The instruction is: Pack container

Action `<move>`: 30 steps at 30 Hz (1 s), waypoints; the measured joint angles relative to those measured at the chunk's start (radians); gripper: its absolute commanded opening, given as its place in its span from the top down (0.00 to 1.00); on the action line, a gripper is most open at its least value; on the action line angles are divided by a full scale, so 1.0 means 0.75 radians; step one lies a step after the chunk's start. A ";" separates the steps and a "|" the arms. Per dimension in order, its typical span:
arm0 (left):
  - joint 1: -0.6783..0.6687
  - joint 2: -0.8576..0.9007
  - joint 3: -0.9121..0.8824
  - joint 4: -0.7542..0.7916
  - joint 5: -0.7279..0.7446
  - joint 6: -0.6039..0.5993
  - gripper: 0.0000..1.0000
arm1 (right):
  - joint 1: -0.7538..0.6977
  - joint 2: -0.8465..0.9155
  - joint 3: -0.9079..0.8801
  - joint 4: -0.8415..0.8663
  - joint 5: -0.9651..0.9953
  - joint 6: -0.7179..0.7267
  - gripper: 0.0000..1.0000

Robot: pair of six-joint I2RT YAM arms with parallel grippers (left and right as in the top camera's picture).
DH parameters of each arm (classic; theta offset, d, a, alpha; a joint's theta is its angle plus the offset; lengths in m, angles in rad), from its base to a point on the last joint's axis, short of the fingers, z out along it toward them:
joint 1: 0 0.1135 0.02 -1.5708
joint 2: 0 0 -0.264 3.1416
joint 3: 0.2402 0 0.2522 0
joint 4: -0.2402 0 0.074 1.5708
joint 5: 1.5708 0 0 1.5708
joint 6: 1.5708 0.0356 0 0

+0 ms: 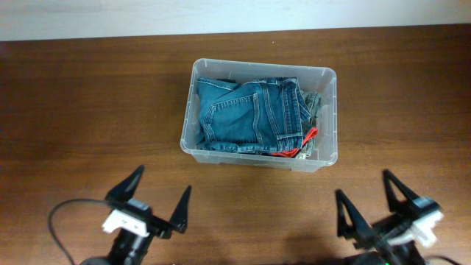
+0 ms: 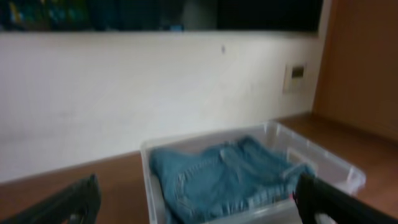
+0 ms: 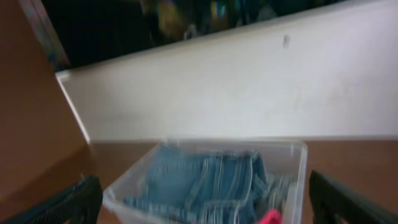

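Note:
The clear plastic container (image 1: 260, 70) stands in the middle of the table, holding folded blue jeans (image 1: 246, 112) with a bit of red cloth (image 1: 305, 139) at its right front. It also shows in the left wrist view (image 2: 148, 180) and the right wrist view (image 3: 298, 162). My left gripper (image 1: 151, 199) is open and empty near the front left, well short of the container. My right gripper (image 1: 366, 195) is open and empty near the front right. Both point toward the container.
The brown wooden table (image 1: 88, 103) spreads around the container. A white wall (image 2: 124, 93) runs along the table's far edge, with a small wall plate (image 2: 297, 72) on it.

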 measured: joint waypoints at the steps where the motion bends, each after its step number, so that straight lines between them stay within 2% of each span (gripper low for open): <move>1: 0.000 -0.001 -0.048 0.037 0.008 0.010 0.00 | 0.000 0.000 -0.050 0.020 -0.010 0.001 0.02; 7: 0.000 0.000 -0.242 0.105 -0.001 0.009 0.00 | 0.000 0.000 -0.280 0.076 -0.019 0.002 0.02; 15: -0.001 0.000 -0.419 0.151 -0.030 -0.046 0.00 | 0.000 0.000 -0.445 0.102 0.037 0.001 0.02; 23: 0.000 0.000 -0.465 0.164 -0.031 -0.074 0.00 | 0.000 0.003 -0.639 0.117 0.129 0.002 0.01; 30: -0.001 0.000 -0.468 0.166 -0.031 -0.078 0.00 | 0.000 0.005 -0.643 0.154 0.201 0.002 0.02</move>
